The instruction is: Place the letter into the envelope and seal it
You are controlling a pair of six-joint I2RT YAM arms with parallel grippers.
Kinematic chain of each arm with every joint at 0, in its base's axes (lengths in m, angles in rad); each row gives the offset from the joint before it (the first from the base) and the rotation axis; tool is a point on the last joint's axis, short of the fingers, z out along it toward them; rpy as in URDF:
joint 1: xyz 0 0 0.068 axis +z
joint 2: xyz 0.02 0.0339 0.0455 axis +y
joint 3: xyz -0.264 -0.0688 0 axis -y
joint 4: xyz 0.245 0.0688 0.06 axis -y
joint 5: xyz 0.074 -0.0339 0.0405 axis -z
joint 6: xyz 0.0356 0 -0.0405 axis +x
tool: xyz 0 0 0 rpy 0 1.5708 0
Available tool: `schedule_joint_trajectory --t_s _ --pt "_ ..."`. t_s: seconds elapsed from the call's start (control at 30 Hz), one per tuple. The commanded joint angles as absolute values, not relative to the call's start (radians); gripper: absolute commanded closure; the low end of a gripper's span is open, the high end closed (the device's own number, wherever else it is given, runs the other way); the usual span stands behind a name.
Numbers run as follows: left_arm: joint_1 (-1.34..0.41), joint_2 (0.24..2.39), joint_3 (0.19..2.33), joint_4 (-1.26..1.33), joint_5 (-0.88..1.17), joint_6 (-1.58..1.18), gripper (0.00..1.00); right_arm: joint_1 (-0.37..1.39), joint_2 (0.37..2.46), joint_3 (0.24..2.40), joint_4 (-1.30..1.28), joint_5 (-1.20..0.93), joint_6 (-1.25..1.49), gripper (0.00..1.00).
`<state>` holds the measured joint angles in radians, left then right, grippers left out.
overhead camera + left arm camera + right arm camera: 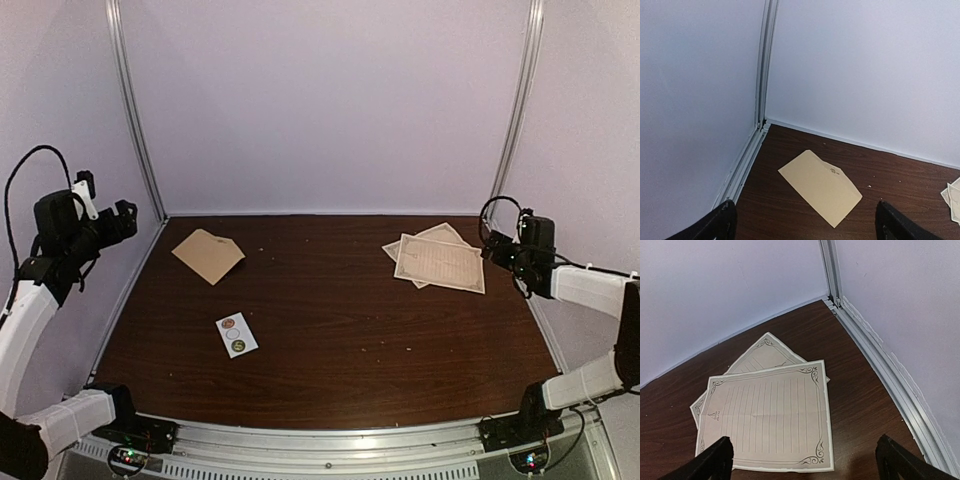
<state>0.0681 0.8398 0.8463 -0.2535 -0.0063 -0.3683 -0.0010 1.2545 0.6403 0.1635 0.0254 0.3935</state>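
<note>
left gripper (805,220): wide open, nothing in it. It hangs up in the air at the left edge of the table (350,330), and its wrist cam looks down toward the far-left corner.
right gripper (804,455): same deal, fingers spread wide and holding nothing. It's raised over the right edge, aimed at the paper.
envelope (207,255): tan one, lying flat in the far-left part of the table and turned at an angle to the edges. It's close to the corner rail but not touching it, and nothing is on top of it. Honestly can't tell from here how the flap sits.
letter sheets (440,262): two cream lined pages with a fancy border, far-right side. The top one overlaps the one under it, and they're skewed against each other. You can see a fold crease across the top page in the right wrist view.
envelope vs sheets: well apart, on opposite sides of the table with bare wood between them.
sticker card (236,334): small white card with round dots, nearer the arms than the envelope and left of centre, on its own.
table surface: dark wood grain with a few tiny light specks scattered around.
</note>
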Motion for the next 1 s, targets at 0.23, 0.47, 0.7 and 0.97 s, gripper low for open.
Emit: schedule_joint_trajectory --t_s 0.23,0.47,0.7,0.97 --pt "0.066 0.752 0.691 -0.169 -0.106 -0.224 0.02 0.068 1.543 0.944 -0.129 0.022 0.290 0.10" --pt "0.064 0.676 0.676 -0.170 -0.116 -0.200 0.02 0.087 1.703 0.981 -0.130 -0.143 0.305 0.23" --pt "0.065 0.645 0.681 -0.162 -0.164 -0.198 0.02 0.107 1.780 0.972 -0.115 -0.187 0.326 0.24" --pt "0.064 0.660 0.671 -0.162 -0.063 -0.162 0.02 0.108 1.770 0.906 -0.133 -0.191 0.354 0.24"
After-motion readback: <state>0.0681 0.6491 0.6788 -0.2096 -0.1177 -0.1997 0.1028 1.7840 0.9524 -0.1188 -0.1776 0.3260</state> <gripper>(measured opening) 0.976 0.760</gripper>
